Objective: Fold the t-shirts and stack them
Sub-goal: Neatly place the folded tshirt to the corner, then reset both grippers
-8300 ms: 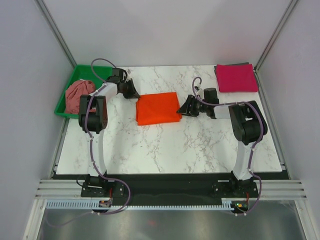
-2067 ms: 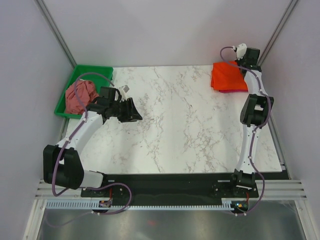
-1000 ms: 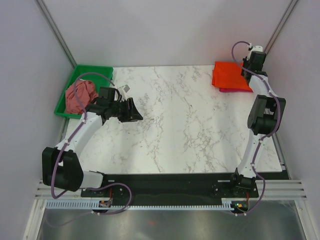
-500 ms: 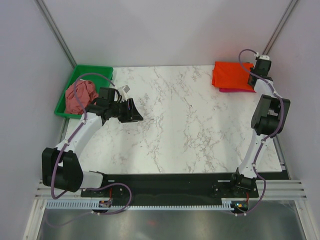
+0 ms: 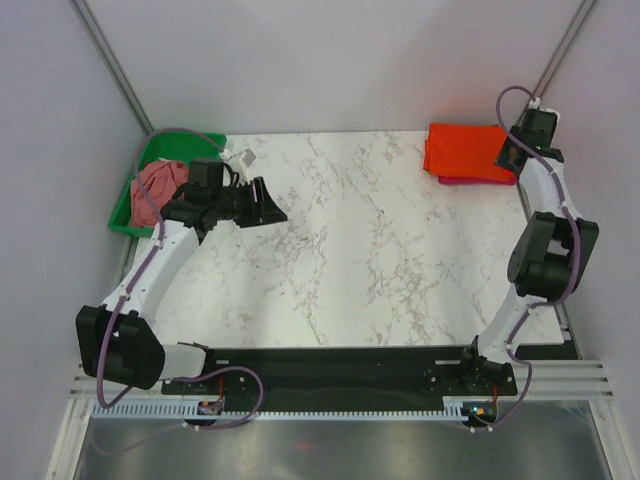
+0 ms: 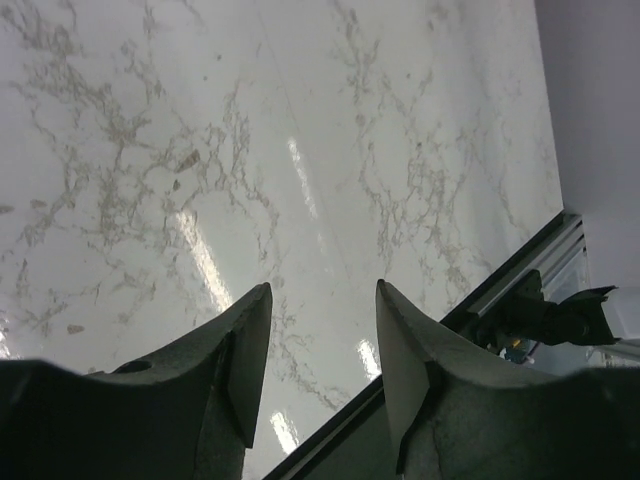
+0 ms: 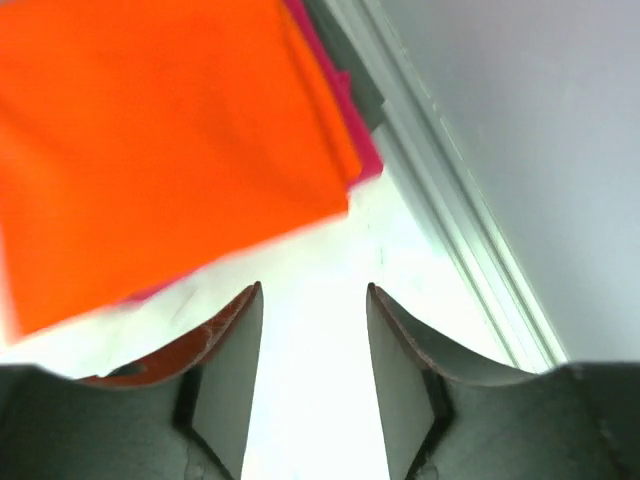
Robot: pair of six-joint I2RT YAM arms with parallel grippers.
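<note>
The bright orange t-shirt (image 5: 462, 150) lies folded at the table's far right corner, on top of the magenta-pink t-shirt, of which only a thin edge (image 5: 472, 181) shows. The right wrist view shows the orange shirt (image 7: 160, 150) with a magenta strip (image 7: 366, 160) along its side. My right gripper (image 5: 509, 158) hangs just off the stack's right edge, open and empty (image 7: 313, 290). The dusty rose t-shirt (image 5: 153, 190) lies crumpled in the green tray (image 5: 122, 215). My left gripper (image 5: 270, 206) hovers right of the tray, open and empty, over bare marble (image 6: 322, 290).
The marble table (image 5: 350, 250) ends in a dark front edge near the arm bases. A metal frame rail (image 7: 450, 210) and the grey wall run close along the right side of the stack. The tray sits on the table's far left corner.
My right gripper has opened, let go of the orange shirt, and drawn back to the right off the stack. The left arm has risen higher above the table.
</note>
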